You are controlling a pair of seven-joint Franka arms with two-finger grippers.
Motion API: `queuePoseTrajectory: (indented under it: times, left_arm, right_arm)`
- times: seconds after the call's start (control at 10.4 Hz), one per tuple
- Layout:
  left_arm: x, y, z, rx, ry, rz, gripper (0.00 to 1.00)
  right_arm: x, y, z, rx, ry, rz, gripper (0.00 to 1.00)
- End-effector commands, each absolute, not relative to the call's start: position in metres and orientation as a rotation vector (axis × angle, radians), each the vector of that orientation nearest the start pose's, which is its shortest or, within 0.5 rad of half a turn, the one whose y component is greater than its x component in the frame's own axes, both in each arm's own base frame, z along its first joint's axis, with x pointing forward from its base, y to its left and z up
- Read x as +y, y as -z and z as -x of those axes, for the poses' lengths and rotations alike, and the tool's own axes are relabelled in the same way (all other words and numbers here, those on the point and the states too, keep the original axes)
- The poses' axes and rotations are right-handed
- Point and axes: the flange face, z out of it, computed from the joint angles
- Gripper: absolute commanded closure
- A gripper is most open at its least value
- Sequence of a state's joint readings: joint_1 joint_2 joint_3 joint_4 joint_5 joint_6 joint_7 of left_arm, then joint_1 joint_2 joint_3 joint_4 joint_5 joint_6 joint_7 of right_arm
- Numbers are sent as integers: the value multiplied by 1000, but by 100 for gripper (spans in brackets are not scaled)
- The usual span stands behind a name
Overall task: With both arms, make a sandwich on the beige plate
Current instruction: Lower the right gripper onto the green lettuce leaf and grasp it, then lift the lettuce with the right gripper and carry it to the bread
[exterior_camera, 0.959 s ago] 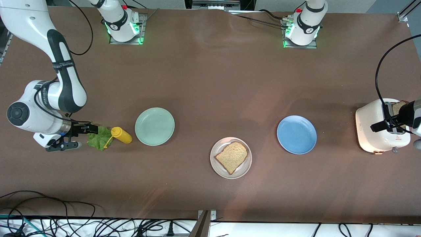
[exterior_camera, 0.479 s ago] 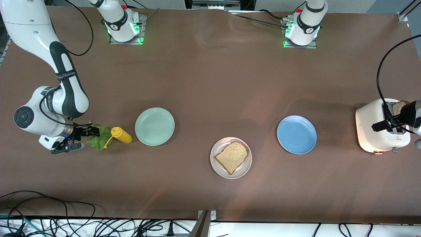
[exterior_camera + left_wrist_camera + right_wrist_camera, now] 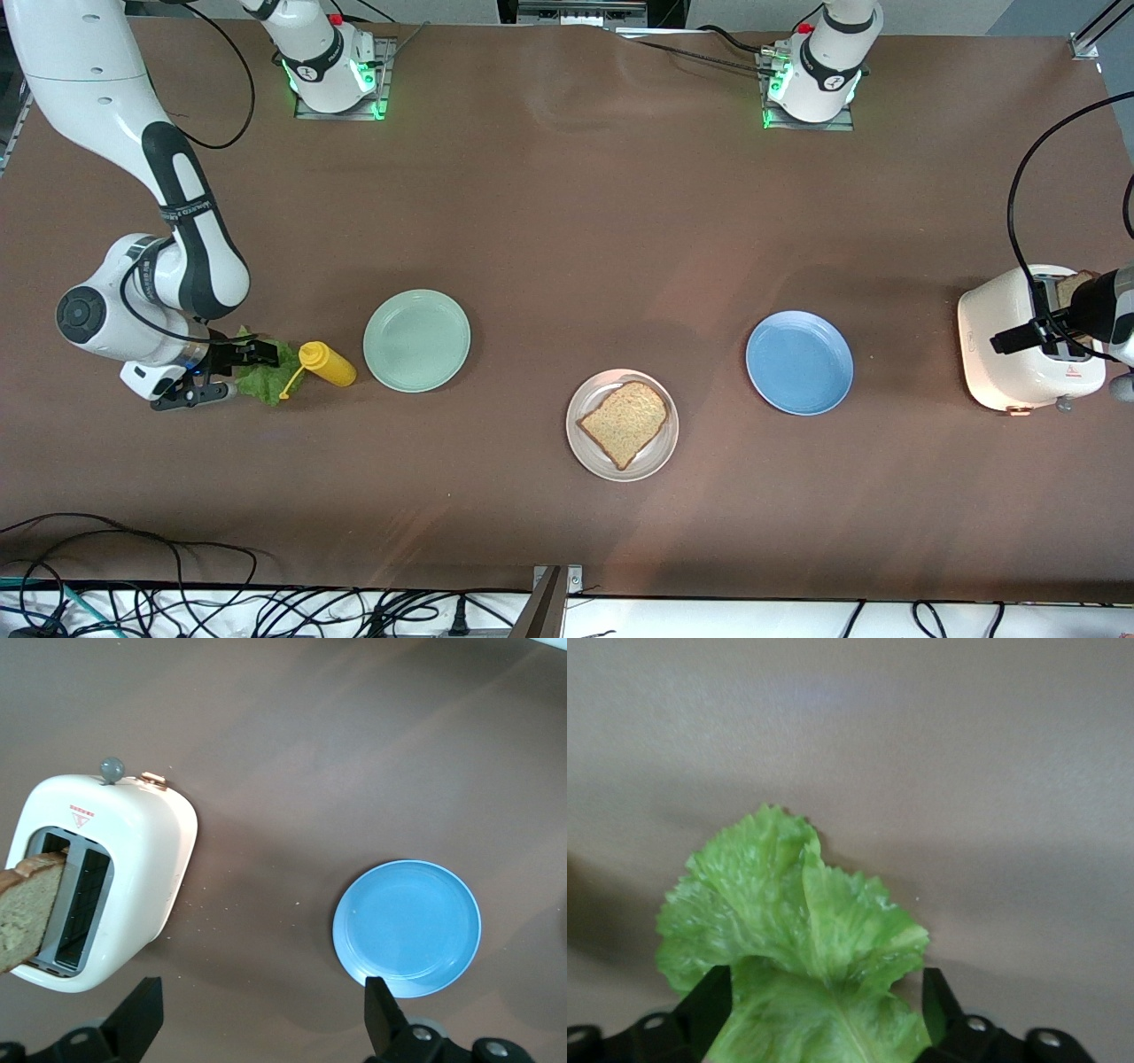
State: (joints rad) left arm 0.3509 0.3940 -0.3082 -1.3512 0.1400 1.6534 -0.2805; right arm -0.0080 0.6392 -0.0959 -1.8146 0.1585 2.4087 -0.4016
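Note:
One slice of brown speckled toast (image 3: 625,418) lies on the beige plate (image 3: 660,452), nearer the front camera than the other plates. A second slice (image 3: 1074,285) (image 3: 27,912) sticks up out of the white toaster (image 3: 1001,346) (image 3: 142,842) at the left arm's end. My left gripper (image 3: 1041,337) (image 3: 263,992) hangs open by the toaster with nothing between its fingers. The green lettuce leaf (image 3: 266,377) (image 3: 788,904) lies on the table at the right arm's end. My right gripper (image 3: 232,372) (image 3: 824,983) is low at the leaf, open, a finger on either side of it.
A yellow squeeze bottle (image 3: 330,363) lies right beside the lettuce. A mint-green plate (image 3: 416,340) and a blue plate (image 3: 799,361) (image 3: 407,926) sit empty on either side of the beige plate. Cables trail along the table's front edge.
My right arm has come down, bringing its fingers close to the lettuce leaf. The left gripper has hardly moved.

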Motion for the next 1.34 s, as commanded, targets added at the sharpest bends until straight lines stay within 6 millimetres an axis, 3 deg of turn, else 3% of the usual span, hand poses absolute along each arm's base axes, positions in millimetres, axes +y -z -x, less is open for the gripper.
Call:
queuePoseTrajectory:
  times: [0.0,0.19,0.29,0.48,0.67,0.77,0.96,1.25]
  left_arm:
    - [74,-510,-658,-470,-106,3104,0]
    - [70,-516,-657,-481,-98,3133,0]
    - [56,-520,-656,-456,-92,3123,0]
    - [61,-534,-649,-498,-71,3157,0]
    - [52,-540,-633,-395,-84,3176,0]
    - [37,-537,-629,-359,-92,3178,0]
    - [26,-541,-622,-328,-92,3176,0]
    - [31,-540,-615,-352,-12,3200,0]
  right_arm:
    - [-62,-176,-631,-309,-40,3056,31]
    - [-62,-176,-629,-343,-50,3050,75]
    - [-62,-180,-628,-352,-49,3048,98]
    - [-60,-207,-630,-360,-33,3041,100]
    - [-56,-245,-628,-369,-56,3017,100]
    - [-55,-265,-625,-370,-68,3005,100]
    - [-53,-309,-618,-377,-83,2982,100]
    - [-44,-382,-607,-387,-73,2957,100]
